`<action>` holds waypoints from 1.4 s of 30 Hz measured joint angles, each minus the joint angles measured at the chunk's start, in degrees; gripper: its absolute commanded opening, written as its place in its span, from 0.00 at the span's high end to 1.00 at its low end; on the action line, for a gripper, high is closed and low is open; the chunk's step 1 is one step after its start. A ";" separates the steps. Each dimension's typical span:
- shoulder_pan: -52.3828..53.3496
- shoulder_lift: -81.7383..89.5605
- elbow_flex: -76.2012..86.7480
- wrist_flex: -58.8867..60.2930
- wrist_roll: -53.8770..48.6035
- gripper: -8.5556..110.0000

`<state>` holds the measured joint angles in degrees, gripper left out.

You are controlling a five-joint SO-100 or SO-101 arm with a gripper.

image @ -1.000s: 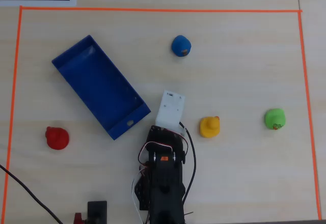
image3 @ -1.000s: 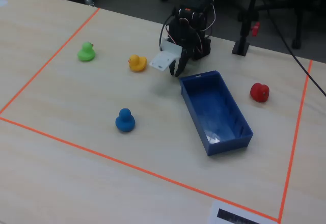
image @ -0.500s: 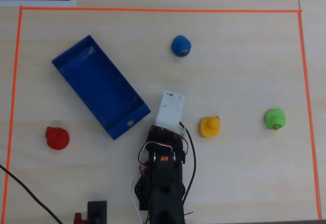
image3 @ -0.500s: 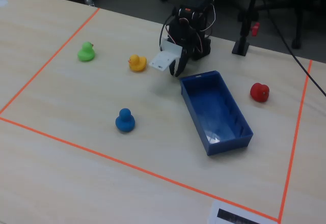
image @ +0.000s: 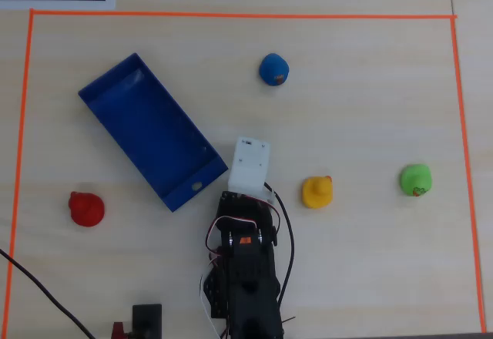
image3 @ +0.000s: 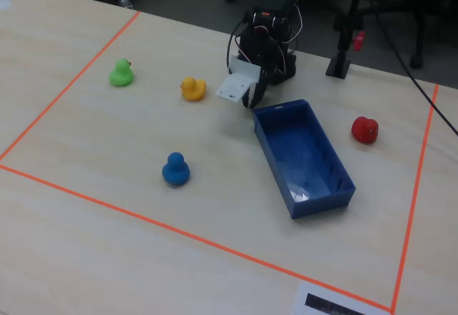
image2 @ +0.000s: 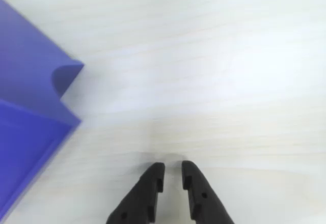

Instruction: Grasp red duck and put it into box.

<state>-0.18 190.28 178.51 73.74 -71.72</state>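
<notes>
gripper (image2: 172, 175): you're holding it nearly closed, empty, beside the box (image: 146, 135) corner.
duck (image: 85, 208): sitting near the table's left edge in overhead view, past the box, well apart.

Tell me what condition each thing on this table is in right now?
red duck: loose on the table, outside the box.
box: empty.
end effector: nearly closed, holding nothing, beside the box's corner.
yellow duck, blue duck, green duck: loose on the table, untouched.
</notes>
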 measured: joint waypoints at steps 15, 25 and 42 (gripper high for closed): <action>2.72 -17.31 -39.29 6.86 1.93 0.72; -28.74 -52.12 -74.97 24.96 21.36 0.66; -62.93 -86.92 -86.92 10.63 39.99 0.60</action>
<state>-63.11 103.36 91.58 84.38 -31.73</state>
